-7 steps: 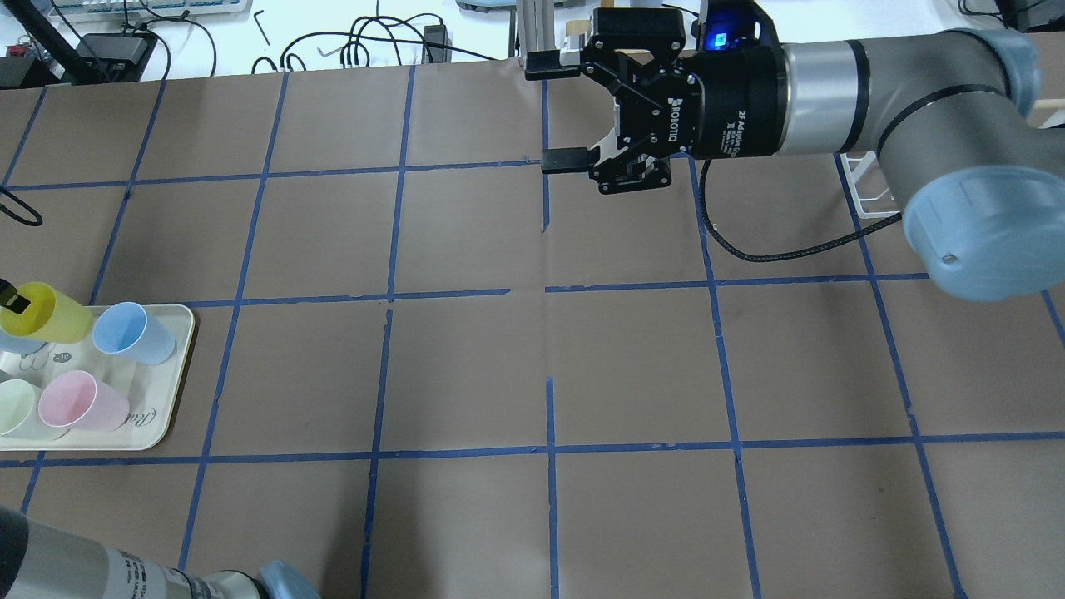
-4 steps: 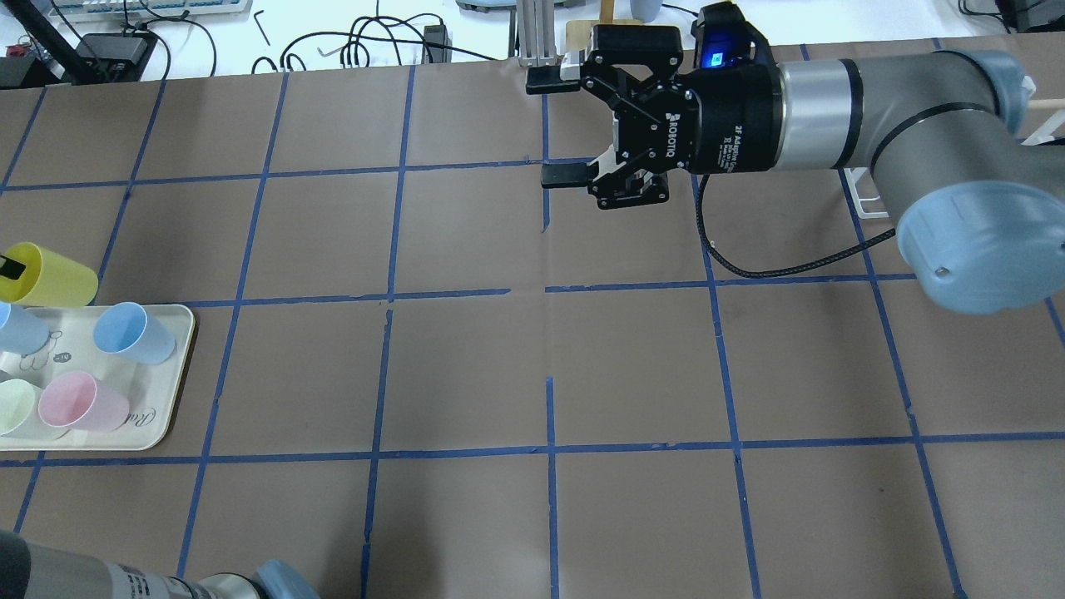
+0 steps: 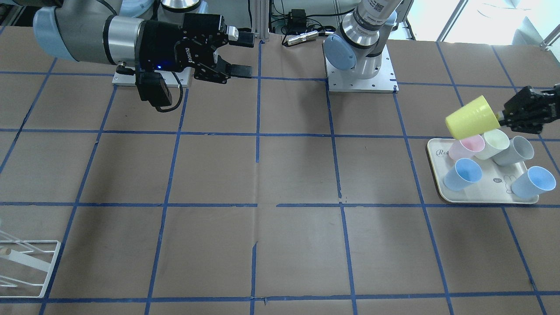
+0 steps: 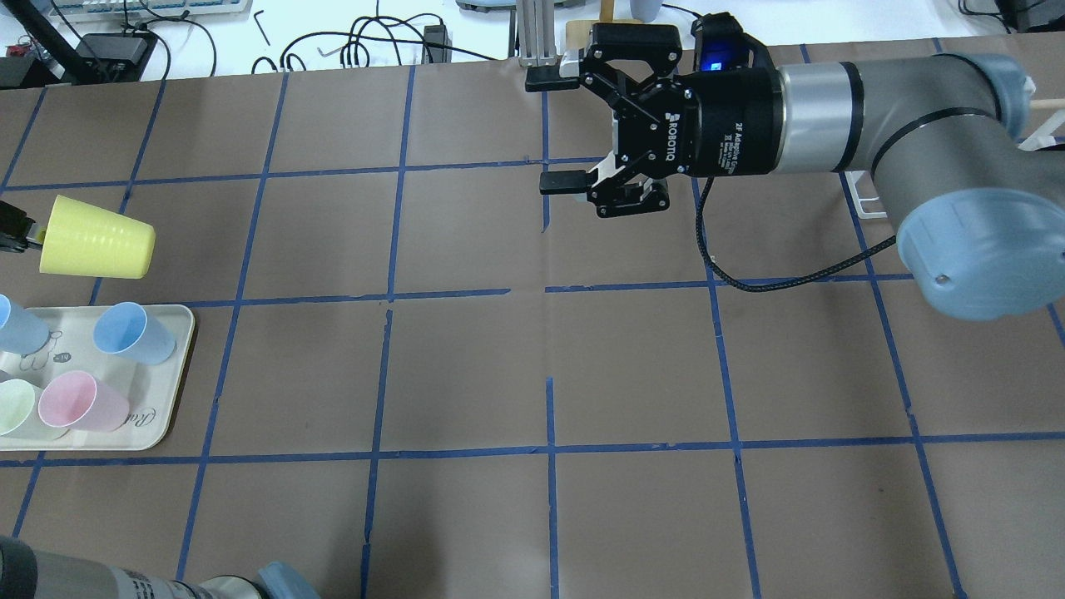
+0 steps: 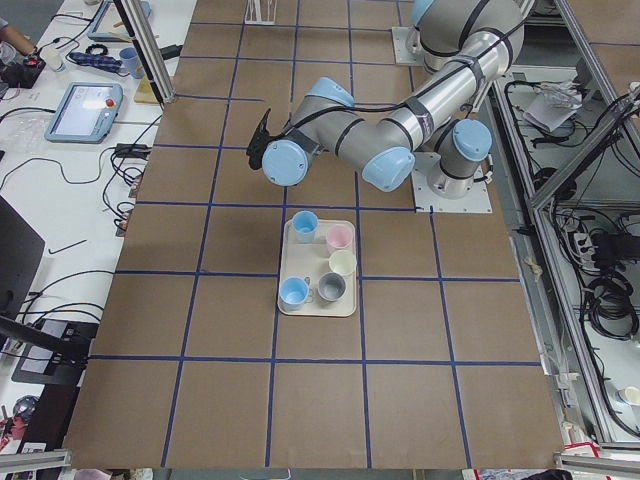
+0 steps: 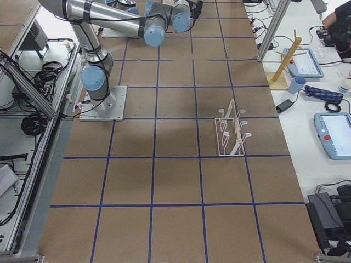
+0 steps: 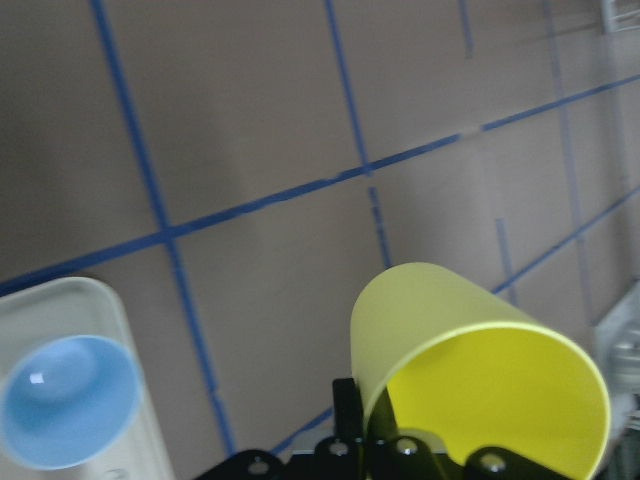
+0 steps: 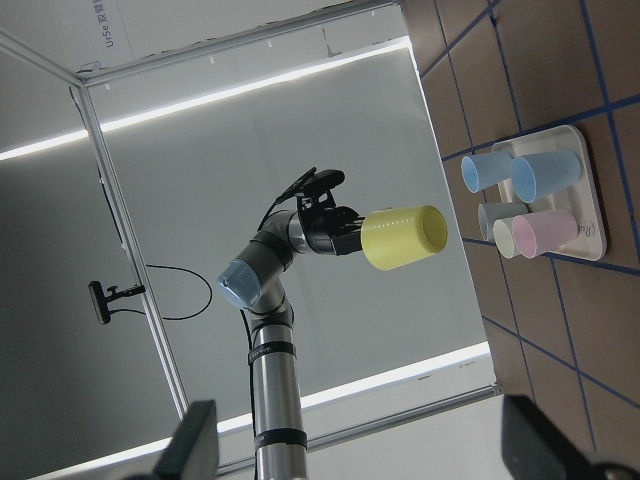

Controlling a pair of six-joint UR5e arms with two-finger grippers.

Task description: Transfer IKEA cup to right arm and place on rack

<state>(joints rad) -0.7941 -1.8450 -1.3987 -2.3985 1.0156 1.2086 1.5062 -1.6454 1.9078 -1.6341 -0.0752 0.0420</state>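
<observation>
We see the IKEA cup [image 4: 98,237] up in the air, off the table, just beside the tray [image 4: 179,391] w/ the other cups. It lies on its side. The left gripper [image 3: 502,118] pinches it at the rim. In the left wrist view a finger sits at the edge of the open mouth, & the mouth looks back at that cam. So the shut bottom of the cup points out along the table, twd the right gripper [image 4: 556,131].

The right gripper holds nothing. Its two fingers are spread wide & point back twd the cup. It hangs over the mid part of the table. The cup is well apart from it, at the left arm's end. So the left arm is the near one by a lot, & it has the cup.

The big thing for the next move, we think: the cup's long line runs along the table, approx. the same way the right gripper's fingers point. Bottom first is how it would meet them. That looks good for a pass.

But are they lined up? We can't tell. The two table views don't agree on which one is closer to the robot. We guess the right gripper rides higher than the cup. One arm or both prob. has to shift to bring the cup's bottom btwn those spread fingers.

The rack [image 6: 230,134] stands at the right arm's end, well apart from the cup. The pass is not yet done, so the rack comes after.
</observation>
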